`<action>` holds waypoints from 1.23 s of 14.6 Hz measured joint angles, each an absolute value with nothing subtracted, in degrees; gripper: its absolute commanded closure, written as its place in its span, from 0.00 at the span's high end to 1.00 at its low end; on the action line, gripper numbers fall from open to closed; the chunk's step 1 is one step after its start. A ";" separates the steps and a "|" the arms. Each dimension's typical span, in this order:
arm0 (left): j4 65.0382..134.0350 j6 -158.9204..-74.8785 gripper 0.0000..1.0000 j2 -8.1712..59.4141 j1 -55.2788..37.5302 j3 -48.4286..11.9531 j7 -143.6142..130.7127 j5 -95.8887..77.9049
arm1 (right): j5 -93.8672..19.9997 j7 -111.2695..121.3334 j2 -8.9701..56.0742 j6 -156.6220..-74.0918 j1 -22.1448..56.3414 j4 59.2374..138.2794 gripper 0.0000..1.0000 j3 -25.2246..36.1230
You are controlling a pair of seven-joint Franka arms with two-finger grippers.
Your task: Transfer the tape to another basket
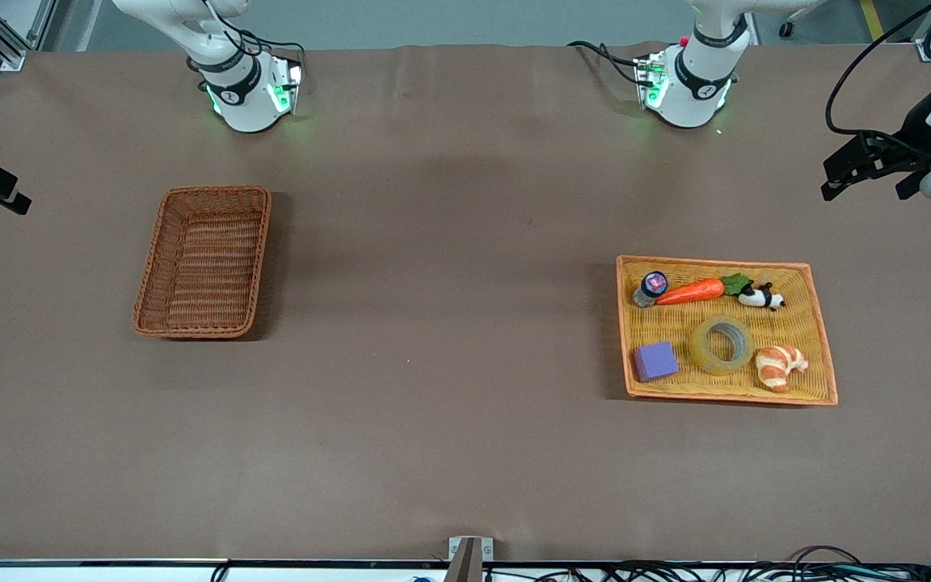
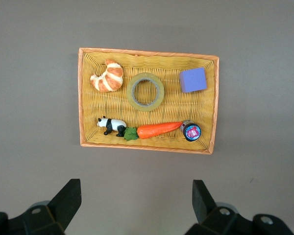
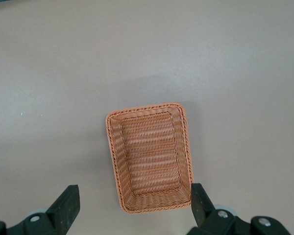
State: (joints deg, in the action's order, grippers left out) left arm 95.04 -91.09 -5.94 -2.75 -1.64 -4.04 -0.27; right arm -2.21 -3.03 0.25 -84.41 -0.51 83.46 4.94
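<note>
Both tools gape wide: left tool [image 2: 134, 205] sees the full tray, right tool [image 3: 133, 205] only the basket [image 3: 149, 156].

Croissant [image 1: 781, 367] touches the tape [image 1: 722, 345]; purple block [image 1: 655, 360] and carrot [image 1: 690, 292] sit near

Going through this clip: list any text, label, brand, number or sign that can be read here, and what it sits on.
No text can be read in any view.
The small bottle in the tray, beside the carrot, has a printed red and blue cap: too small and blurred to read.
The tape, croissant, purple block, panda and basket show no lettering.
Each arm base carries a small round mark: not readable.
</note>
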 measured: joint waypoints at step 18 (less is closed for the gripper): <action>110.33 -116.63 1.00 5.91 -1.26 -1.28 -1.90 1.16 | -2.21 -3.03 0.25 -84.28 -0.52 83.46 1.00 4.98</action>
State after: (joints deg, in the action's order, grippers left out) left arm 110.33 -116.63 5.91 -1.26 -1.28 -1.90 1.16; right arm -2.21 -3.03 0.25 -84.28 -0.52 83.46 4.98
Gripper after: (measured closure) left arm 0.000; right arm 0.000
